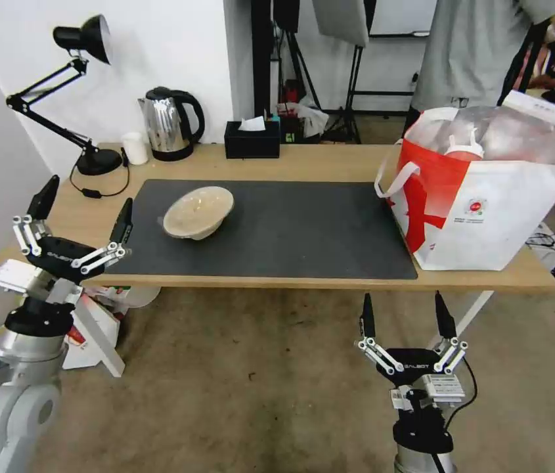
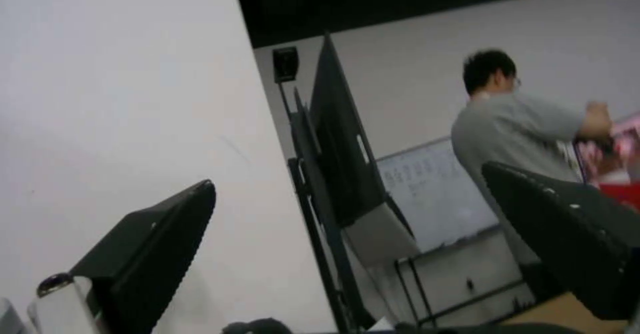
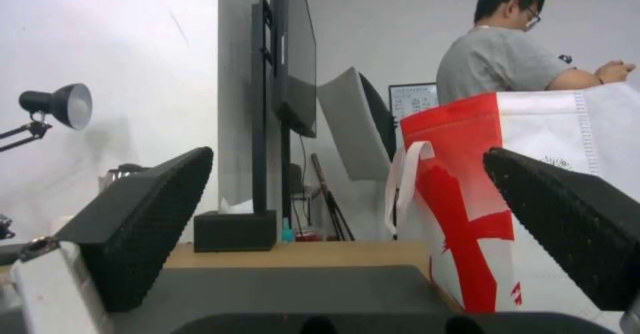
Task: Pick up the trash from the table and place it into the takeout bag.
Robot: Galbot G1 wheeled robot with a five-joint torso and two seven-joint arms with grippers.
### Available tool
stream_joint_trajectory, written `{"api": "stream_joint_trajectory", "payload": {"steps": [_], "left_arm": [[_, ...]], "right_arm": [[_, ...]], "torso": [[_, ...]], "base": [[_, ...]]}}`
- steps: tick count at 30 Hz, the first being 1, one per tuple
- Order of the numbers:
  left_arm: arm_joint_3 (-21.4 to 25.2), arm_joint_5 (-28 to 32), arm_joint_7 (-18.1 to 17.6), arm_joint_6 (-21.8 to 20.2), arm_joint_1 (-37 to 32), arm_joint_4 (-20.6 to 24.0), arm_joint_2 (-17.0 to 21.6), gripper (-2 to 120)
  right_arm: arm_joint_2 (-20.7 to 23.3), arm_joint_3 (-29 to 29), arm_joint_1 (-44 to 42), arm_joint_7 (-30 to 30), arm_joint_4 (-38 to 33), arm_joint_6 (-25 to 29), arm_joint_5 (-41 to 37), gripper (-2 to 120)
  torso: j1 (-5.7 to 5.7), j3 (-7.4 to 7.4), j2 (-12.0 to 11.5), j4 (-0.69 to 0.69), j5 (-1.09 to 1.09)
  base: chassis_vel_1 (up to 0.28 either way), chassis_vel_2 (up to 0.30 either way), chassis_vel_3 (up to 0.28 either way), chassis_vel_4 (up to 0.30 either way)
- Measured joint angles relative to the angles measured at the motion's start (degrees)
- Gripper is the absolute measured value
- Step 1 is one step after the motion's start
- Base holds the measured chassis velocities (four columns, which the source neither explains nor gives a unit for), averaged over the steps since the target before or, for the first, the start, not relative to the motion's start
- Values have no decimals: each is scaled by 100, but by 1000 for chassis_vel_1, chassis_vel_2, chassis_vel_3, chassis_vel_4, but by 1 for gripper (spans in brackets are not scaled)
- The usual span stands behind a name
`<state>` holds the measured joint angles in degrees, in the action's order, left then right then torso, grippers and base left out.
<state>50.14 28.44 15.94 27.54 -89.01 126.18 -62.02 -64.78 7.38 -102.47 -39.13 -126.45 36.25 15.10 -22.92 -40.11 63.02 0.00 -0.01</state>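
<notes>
**Item record: table, one bowl outstanding**

Beige bowl (image 1: 198,211) was recorded on the dark mat (image 1: 290,230), table (image 1: 330,161) left half. Takeout bag (image 1: 487,197) was stood at the right end; a red lidded cup (image 1: 464,150) was seen inside. "GALBOT" was read on both claws. Left claw (image 1: 83,207), wide open and empty, was held at the left edge; right claw (image 1: 406,316), open and empty, before the front edge.

A beige bowl (image 1: 198,211) sits on a dark grey mat (image 1: 270,230) covering a light-wood worktop (image 1: 330,161). At right, the takeout bag (image 1: 487,197) is white with a bold red panel, silver foil lining, white strap handles and a small round red logo; a red lidded cup (image 1: 464,152) shows inside. At the far edge stand a black desk lamp (image 1: 73,98), a chrome-and-black kettle (image 1: 169,125), a plain white cup (image 1: 135,148) and a black tissue box (image 1: 252,139).
</notes>
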Motion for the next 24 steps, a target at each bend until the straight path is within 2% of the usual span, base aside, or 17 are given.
{"api": "stream_joint_trajectory", "payload": {"steps": [8,18,24], "left_arm": [[80,-145,83,0,63,-166,375,100],[-30,-207,176,-7,96,-233,411,100],[-251,199,125,-193,84,-65,309,100]], "right_arm": [[0,0,0,0,0,0,0,100],[0,0,0,0,0,0,0,100],[0,0,0,0,0,0,0,100]], "torso": [[0,0,0,0,1],[0,0,0,0,0],[1,0,1,0,1]], "base": [[0,0,0,0],[0,0,0,0],[0,0,0,0]]}}
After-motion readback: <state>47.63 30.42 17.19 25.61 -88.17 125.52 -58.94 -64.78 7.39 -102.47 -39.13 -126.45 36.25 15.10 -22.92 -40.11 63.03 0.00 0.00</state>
